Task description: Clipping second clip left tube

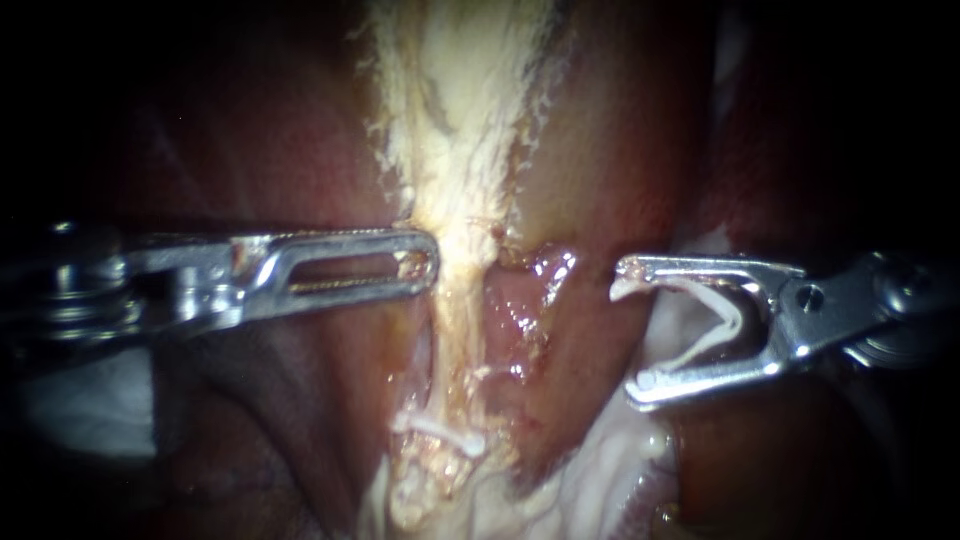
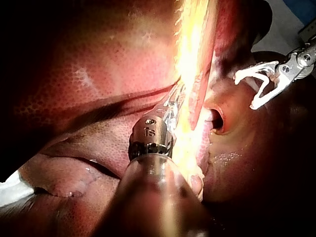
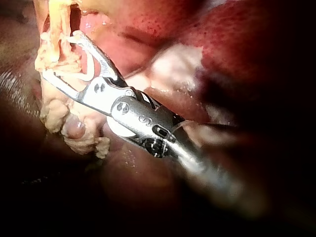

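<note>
Pale yellowish left tube (image 1: 452,330), one small white clip (image 1: 440,432) across it, and a white V-shaped clip (image 1: 738,315) carried nearby.
The tube is seen running upright, frayed with pale tissue, and is pinched low down by the small clip. The V-shaped clip is seated, gaping, between the spread jaws of the right instrument (image 1: 628,330), apart from the tube.

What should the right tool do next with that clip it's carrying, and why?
Probably advance the right tool sideways toward the pale tube until its spread jaws straddle the tube, above the placed clip. The loaded clip is open and sits clear of the tube, with reddish tissue between them, so nothing can be clipped yet.
</note>
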`<state>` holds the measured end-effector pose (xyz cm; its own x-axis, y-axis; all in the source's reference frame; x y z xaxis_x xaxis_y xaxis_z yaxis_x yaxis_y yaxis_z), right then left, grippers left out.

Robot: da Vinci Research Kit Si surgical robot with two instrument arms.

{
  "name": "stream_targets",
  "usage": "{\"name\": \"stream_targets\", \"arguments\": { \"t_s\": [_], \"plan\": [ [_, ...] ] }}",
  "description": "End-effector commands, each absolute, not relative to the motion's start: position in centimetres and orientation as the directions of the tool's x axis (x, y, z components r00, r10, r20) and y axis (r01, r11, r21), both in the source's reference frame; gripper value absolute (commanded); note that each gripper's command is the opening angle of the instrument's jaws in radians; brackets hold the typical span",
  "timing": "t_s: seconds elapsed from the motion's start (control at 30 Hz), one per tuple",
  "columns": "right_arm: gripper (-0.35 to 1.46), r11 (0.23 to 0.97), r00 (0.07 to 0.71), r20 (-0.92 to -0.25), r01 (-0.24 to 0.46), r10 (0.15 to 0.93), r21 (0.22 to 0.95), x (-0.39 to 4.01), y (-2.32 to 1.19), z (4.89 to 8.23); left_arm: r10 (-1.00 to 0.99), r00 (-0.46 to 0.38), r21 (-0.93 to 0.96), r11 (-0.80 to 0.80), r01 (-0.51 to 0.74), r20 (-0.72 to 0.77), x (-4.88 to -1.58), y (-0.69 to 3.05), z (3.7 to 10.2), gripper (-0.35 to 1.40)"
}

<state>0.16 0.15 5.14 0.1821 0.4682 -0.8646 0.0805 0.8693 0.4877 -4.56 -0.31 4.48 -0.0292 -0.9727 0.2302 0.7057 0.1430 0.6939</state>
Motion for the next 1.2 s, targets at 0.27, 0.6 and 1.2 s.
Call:
{"name": "stream_targets", "arguments": {
  "t_s": [0.27, 0.6, 1.2],
  "plan": [
    [0.6, 0.869, 0.181, -0.865, 0.081, 0.468, 0.488, 0.19, 0.15, 5.14, -0.973, -0.029, 0.694, 0.141, 0.706, 0.227, -4.44, -0.32, 4.33, -0.35],
    [0.6, 0.87, 0.18, -0.866, 0.083, 0.467, 0.486, 0.26, 0.12, 5.15, -0.969, -0.056, 0.684, 0.127, 0.718, 0.239, -4.08, -0.26, 3.89, -0.35],
    [0.6, 0.847, 0.256, -0.837, 0.105, 0.483, 0.521, 0.83, -0.18, 5.35, -0.968, -0.068, 0.683, 0.121, 0.72, 0.243, -4.07, -0.3, 3.74, -0.35]
  ]
}}
